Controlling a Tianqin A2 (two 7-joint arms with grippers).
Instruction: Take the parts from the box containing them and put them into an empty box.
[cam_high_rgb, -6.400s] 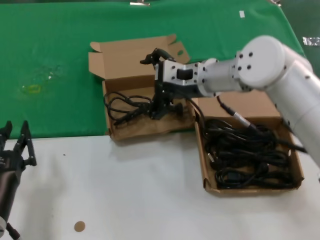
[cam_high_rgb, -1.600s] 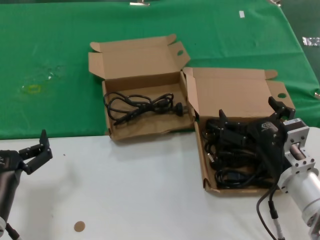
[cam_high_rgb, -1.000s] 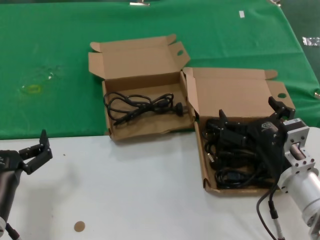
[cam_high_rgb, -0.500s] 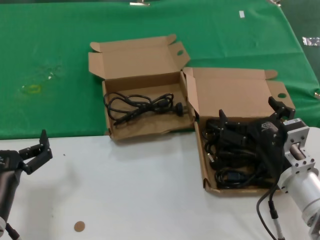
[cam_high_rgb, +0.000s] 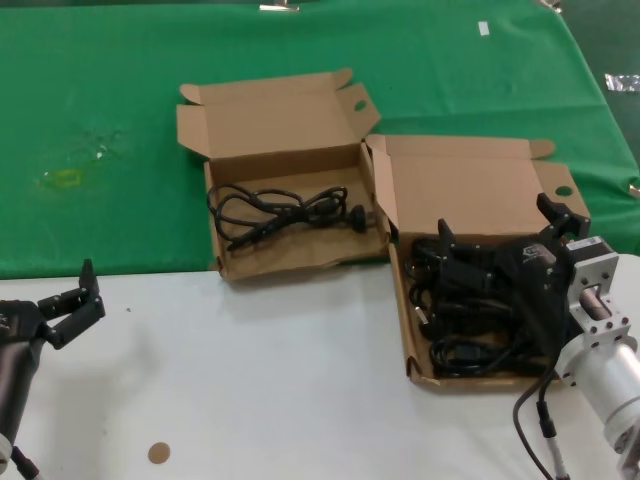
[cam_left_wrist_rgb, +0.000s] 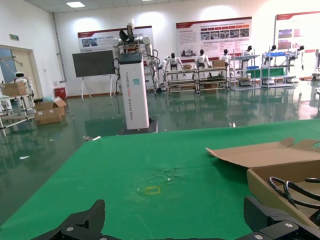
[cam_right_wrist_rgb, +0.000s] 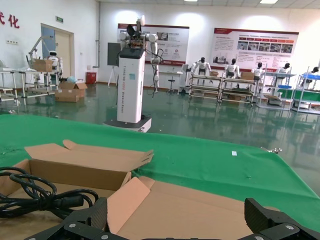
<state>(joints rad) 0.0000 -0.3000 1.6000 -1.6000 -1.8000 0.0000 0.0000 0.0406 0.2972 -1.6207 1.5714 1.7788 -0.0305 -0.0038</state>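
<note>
The right claw (cam_high_rgb: 500, 235) hangs spread wide over the box containing them (cam_high_rgb: 592, 330), near the tabletop's (cam_high_rgb: 280, 380) right edge; its fingers straddle the heap of parts (cam_high_rgb: 470, 335) just beneath, gripping none that can be seen; whether a fingertip touches the cables I cannot tell; one cable (cam_high_rgb: 280, 212) lies loosely coiled in the other box (cam_high_rgb: 290, 255), just beside and farther back, where the green cloth (cam_high_rgb: 120, 120) meets the white surface, well apart from that claw; the left claw (cam_high_rgb: 62, 303) is released, empty, parked at the tabletop's left edge.
</note>
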